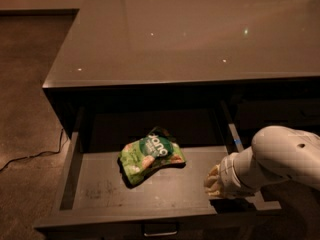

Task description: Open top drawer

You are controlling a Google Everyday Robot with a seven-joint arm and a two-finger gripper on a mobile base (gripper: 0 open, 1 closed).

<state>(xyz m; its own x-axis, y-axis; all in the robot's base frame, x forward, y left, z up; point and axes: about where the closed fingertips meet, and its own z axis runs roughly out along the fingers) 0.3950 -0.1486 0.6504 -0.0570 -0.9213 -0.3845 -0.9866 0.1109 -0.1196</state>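
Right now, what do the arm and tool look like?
The arm: smooth white rounded shell, one small dark dot on top, no cables visible. The tool, at the front right corner of the top drawer: pale cream, lumpy, beyond a white ringed wrist.

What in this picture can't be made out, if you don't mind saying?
- The hand, at the right front corner of the drawer: its grip is dim and blurred.
- The drawer front: cut off by the bottom edge.
- The drawer's back: lost in shadow under the counter.
- The arm's far end: cut off by the right edge.
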